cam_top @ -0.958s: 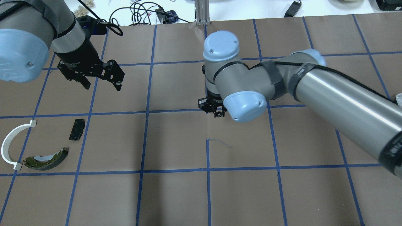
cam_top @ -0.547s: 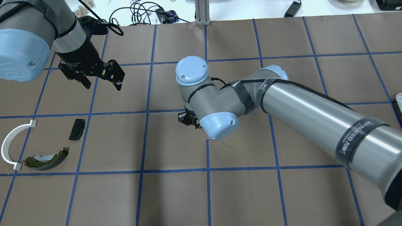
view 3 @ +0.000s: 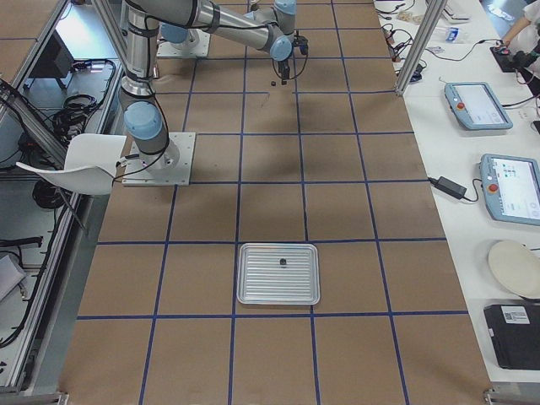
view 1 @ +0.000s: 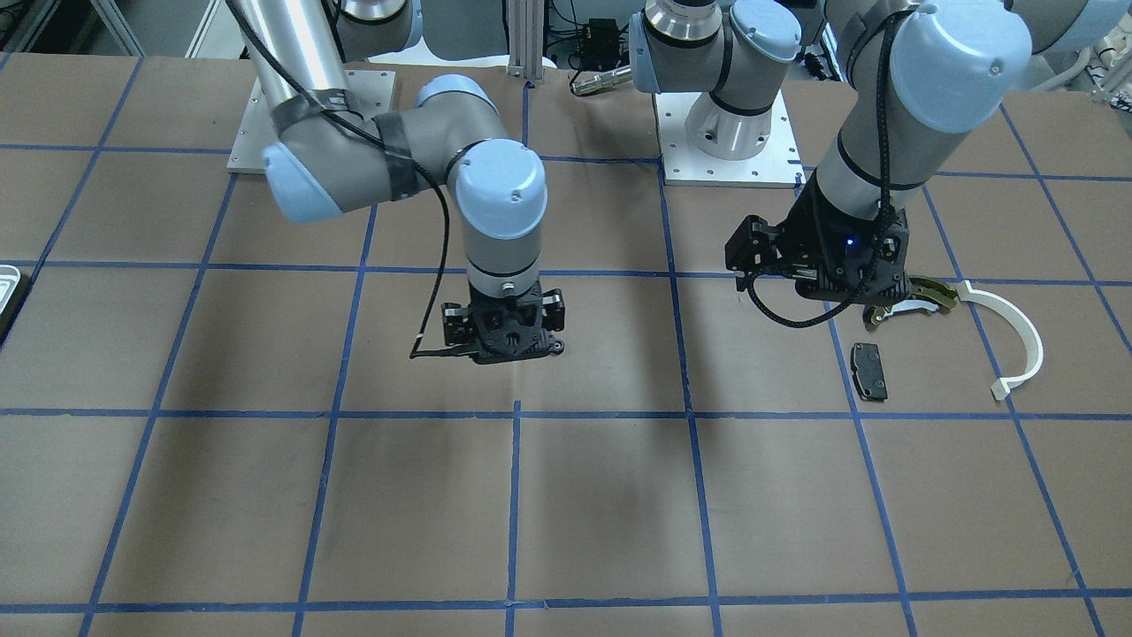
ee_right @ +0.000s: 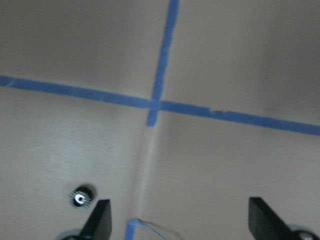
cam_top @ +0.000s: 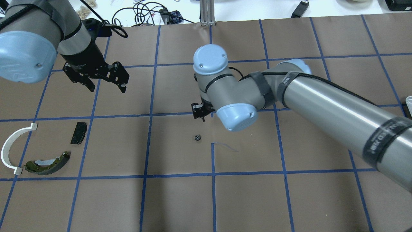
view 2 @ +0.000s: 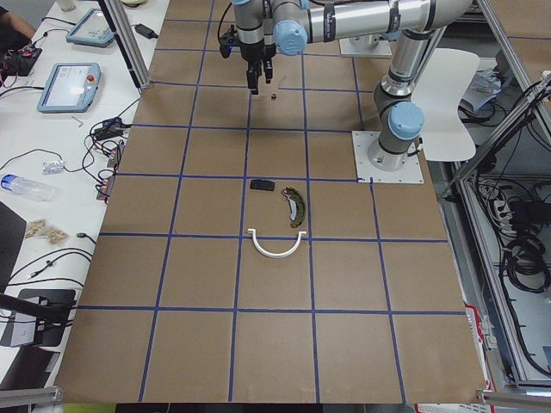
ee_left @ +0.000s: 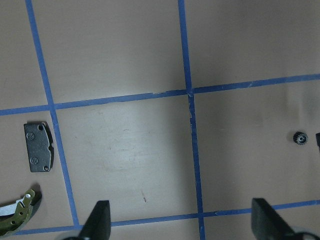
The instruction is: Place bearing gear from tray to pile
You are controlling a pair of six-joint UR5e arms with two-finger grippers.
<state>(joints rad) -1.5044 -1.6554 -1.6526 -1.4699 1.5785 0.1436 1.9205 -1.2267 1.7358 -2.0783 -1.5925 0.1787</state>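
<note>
Mid-transfer, I judge: bearing gear (cam_top: 197, 138) lies on the bench (cam_top: 180, 199), centre frame, well apart from the pile (cam_top: 48, 162) at lower left. Your right fingers (ee_right: 100, 220) wide, empty; left fingers (ee_left: 99, 222) wide. Next: right fetches it.

Bearing gear (cam_top: 197, 138) lies on table (cam_top: 180, 199) under my R gripper (cam_top: 199, 116), just outside one fingertip (ee_right: 100, 220), not betw. the two. Pile (view 1: 933, 296) sits well off to that gripper's left, past my L gripper (cam_top: 106, 87), on its base side. In it, pad (cam_top: 79, 132) is farthest from base, brake shoe (cam_top: 48, 162) nearer, arc (cam_top: 13, 149) outermost w/ one end just beside shoe. Tray (view 3: 253, 287) is far to R gripper's right.
</note>
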